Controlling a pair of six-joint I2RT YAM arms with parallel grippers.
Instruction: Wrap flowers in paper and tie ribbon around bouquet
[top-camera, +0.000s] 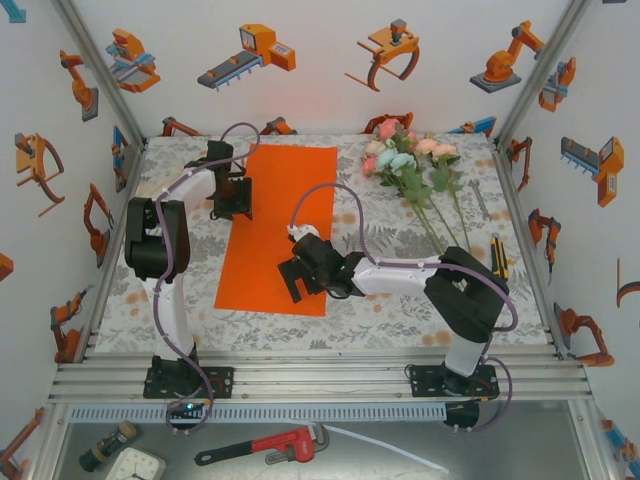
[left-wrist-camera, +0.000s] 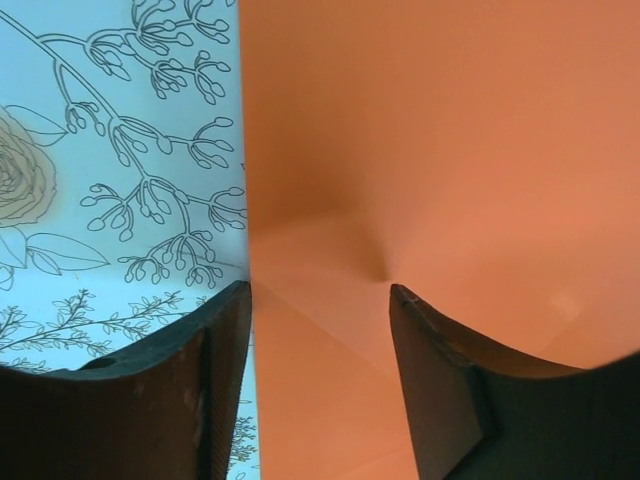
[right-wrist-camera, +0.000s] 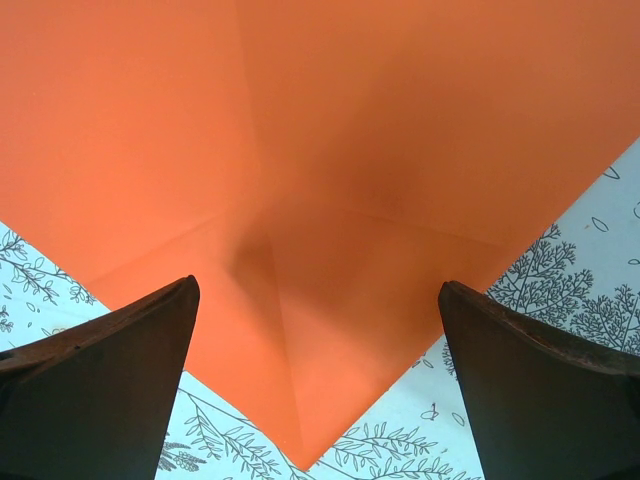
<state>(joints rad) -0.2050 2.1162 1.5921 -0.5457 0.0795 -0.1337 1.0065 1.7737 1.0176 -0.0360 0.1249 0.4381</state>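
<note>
Printed walls close round a counter (top-camera: 400, 305) under floral cloth. At the left, our left gripper (left-wrist-camera: 320, 300) hangs low with its jaws apart, straddling the long left edge of the paper (top-camera: 285, 220). One finger (left-wrist-camera: 190, 390) is over cloth and the other is over orange. The sheet lies flat, spreading to the right of this gripper, and faint creases meet just ahead of its fingertips.

Further right, our right gripper (right-wrist-camera: 320, 290) is also spread wide and holds nothing. The near right corner of the paper points back between its fingers, with cloth showing on both sides of that corner. The flowers (top-camera: 410, 160) lie well beyond and to the right of this gripper, clear of the paper, with their stems trailing toward the near side.

We judge the step in hand to be getting hold of the paper so it can be placed for the flowers. To do that well we would:

- Lower each gripper until one finger slides under the edge, because a flat sheet on soft cloth gives little to pinch.
- Close gently and near the edge or corner, not deep into the sheet, so we add no fresh creases.
- Move both grippers together so the paper does not buckle between them.
- Watch that the cloth does not bunch up and get caught in the pinch.
</note>
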